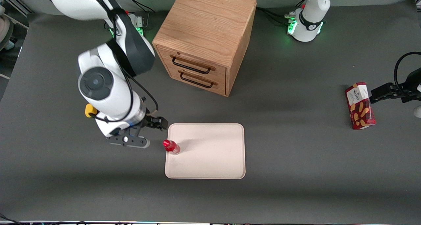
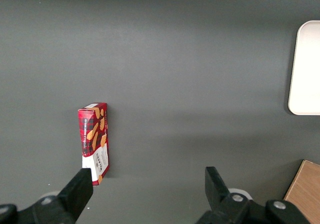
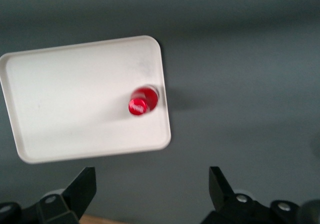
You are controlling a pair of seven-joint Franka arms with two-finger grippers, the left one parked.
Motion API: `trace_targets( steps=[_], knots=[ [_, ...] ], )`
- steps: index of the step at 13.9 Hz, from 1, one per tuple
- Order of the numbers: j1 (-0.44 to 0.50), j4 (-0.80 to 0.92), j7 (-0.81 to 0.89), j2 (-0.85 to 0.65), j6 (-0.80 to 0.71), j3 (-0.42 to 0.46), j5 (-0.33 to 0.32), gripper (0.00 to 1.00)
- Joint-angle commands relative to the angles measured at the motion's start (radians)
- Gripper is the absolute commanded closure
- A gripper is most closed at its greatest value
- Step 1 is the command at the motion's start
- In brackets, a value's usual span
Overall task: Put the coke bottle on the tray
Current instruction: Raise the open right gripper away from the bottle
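**Bottle upright on tray, gripper clear**

Seen standing upright on the tray (image 1: 210, 152): the bottle (image 1: 171, 146), red cap up, just inside the rim at the edge toward the working arm's end of the table. Confirmed from the right wrist view, looking straight down: bottle (image 3: 143, 100) inside the raised rim of the tray (image 3: 60, 89), close to one short edge, with bare cream surface around the rest of it.

Raised above the grey table (image 1: 296, 185), beside the tray and apart from the bottle: the gripper (image 1: 139, 137). Fingers (image 3: 220, 186) spread wide, nothing between them, nothing in hold. Bottle touched by neither finger.

Farther from the front camera than the tray: a wooden cabinet (image 1: 205, 37), two drawers with dark handles on its front, both closed. Tucked close against the working arm's wrist, partly hidden: a yellow lump (image 1: 89, 110).

Well apart, toward the parked arm's end of the table: a red biscuit box (image 1: 360, 105), lying flat. Same box (image 2: 94, 141) in the left wrist view, with a corner of the tray (image 2: 305, 69) at the picture's edge.
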Motion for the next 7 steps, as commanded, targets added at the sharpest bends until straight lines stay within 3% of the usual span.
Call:
trace_targets(
  steps=[1, 7],
  knots=[
    [0.003, -0.023, 0.028, -0.094, -0.119, 0.01, -0.015, 0.0],
    [0.006, -0.026, 0.016, -0.208, -0.242, 0.01, -0.013, 0.0]
  ],
)
